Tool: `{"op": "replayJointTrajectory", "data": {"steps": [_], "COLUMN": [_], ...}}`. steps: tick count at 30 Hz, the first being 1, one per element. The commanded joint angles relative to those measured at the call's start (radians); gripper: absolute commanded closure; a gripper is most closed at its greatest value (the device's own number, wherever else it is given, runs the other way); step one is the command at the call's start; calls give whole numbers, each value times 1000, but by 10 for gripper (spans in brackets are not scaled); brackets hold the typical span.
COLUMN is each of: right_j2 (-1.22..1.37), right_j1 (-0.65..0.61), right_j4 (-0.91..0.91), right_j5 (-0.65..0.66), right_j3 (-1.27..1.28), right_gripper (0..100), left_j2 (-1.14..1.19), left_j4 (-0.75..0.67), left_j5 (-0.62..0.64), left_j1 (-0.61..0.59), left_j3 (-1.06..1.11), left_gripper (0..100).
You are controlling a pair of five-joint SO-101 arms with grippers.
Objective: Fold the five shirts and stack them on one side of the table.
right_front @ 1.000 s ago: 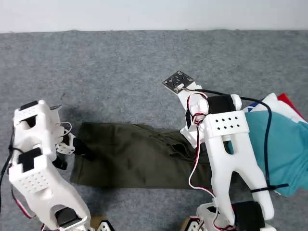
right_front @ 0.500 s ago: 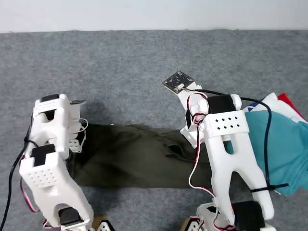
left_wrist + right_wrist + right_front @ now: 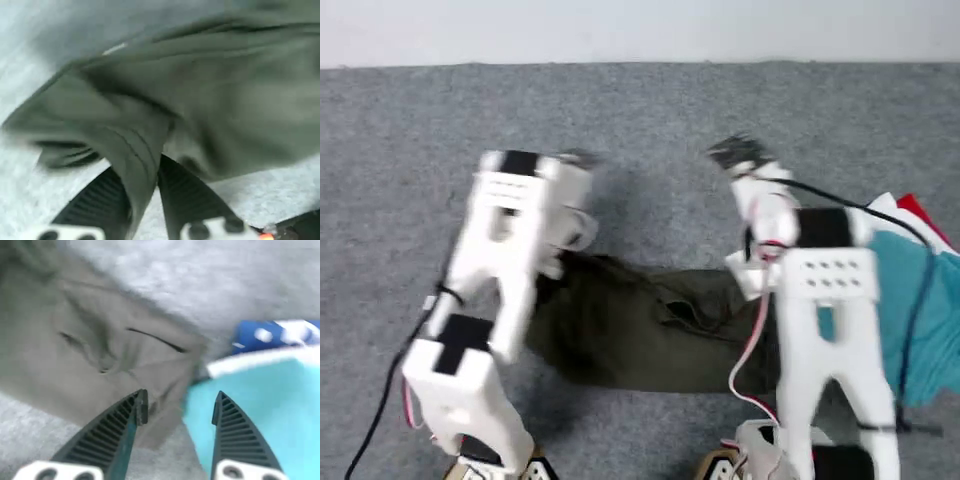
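Swinging in from the left edge, the left arm (image 3: 490,290) is now reaching toward the middle of the worktop (image 3: 650,120). It is dragging the left end of the olive shirt (image 3: 650,325) along, so the shirt is lying shorter than it did a second ago. The right arm (image 3: 830,320) is sitting slightly farther right than before.

Grey worktop is showing broadly from the shirt to the far edge, where a white wall (image 3: 640,30) is running. More of it is showing at the left, beside the left arm.

The olive shirt is stretching left to right between the two arms, toward the near side, with its long axis running across the worktop. Its left end is lifting and creasing, while its right end is lying flat under the right arm.

The left claw (image 3: 147,172) is pinching a fold of the olive fabric, which is bunching and hanging over its fingers (image 3: 187,200). The right claw (image 3: 181,395) is standing spread, gripping nothing. It is hovering where the olive shirt's right end is butting against the teal shirt (image 3: 250,405).

The teal shirt is topping a pile at the right edge. White and red cloth (image 3: 918,210) is peeking out on the pile's far side, and a blue garment (image 3: 280,335) is lying beside it.
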Motion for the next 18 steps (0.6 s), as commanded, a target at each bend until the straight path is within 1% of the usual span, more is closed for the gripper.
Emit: {"op": "replayJointTrajectory", "data": {"steps": [1,4,7,10,14,18], "right_j2": [-113,-173,-203,-219,-220,-222], "right_j1": [145,236,311,412,556,625], "right_j4": [-2,-4,-4,-5,-4,-4], "right_j5": [-9,-5,-5,-2,-2,-2], "right_j3": [-2,31,48,20,-38,-49], "right_gripper": [783,783,783,783,783,783], "left_j2": [-78,-64,-21,49,206,400], "left_j4": [21,21,20,20,20,20], "left_j5": [-51,-66,-72,-74,-74,-72], "left_j1": [249,371,439,485,526,559], "left_j3": [-39,-85,-200,-389,-622,-819], "left_gripper": [987,987,987,987,987,987]}}
